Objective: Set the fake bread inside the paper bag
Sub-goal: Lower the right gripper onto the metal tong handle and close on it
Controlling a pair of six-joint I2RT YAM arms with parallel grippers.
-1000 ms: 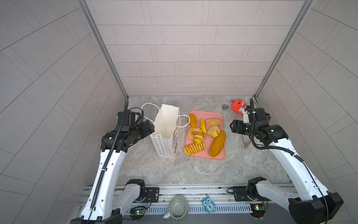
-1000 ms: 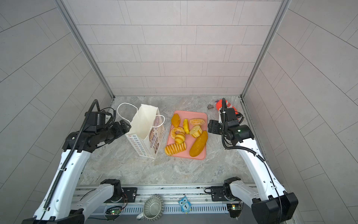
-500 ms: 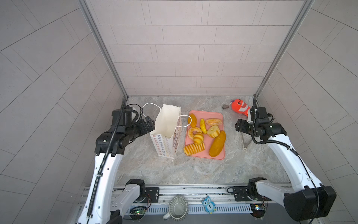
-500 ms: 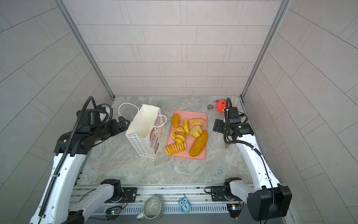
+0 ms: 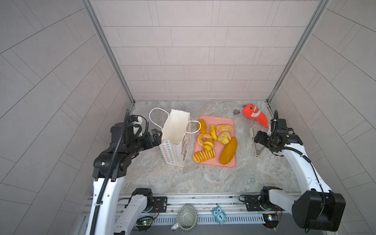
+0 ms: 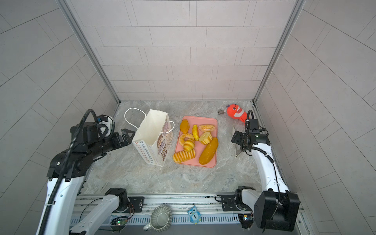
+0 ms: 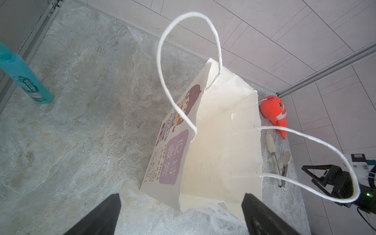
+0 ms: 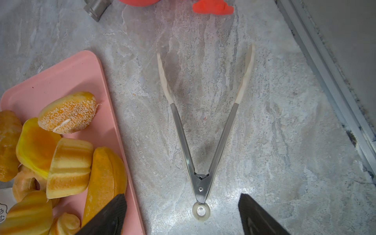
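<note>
Eight pieces of fake bread point(image 5: 228, 151) are counted, all lying on the pink tray point(image 5: 219, 120) near the middle of the bench point(image 5: 203, 181): a long loaf, ridged rolls, a ring doughnut, a sprinkled bun and smaller pieces. None is gripped and none is seen inside the paper bag point(image 5: 175, 130), whose white interior is shown bare in the left wrist view as far as it can be looked into. The bag is stood upright with its mouth open, just beside the tray on the side towards the bench's left edge. The task is therefore judged to be at its start: every piece is left to be moved.

The left gripper point(image 5: 157, 136) is held at the bag's rim on the side away from the tray, its jaws spread wide and nothing held; whether the paper is touched cannot be told. The right gripper point(image 8: 181, 195) is poised above the hinge end of a pair of tongs point(image 8: 200, 185) laid open on the bench between the tray and the right edge, its jaws well apart and empty. A plush fish point(image 5: 253, 114) is seen at the far right corner.
</note>
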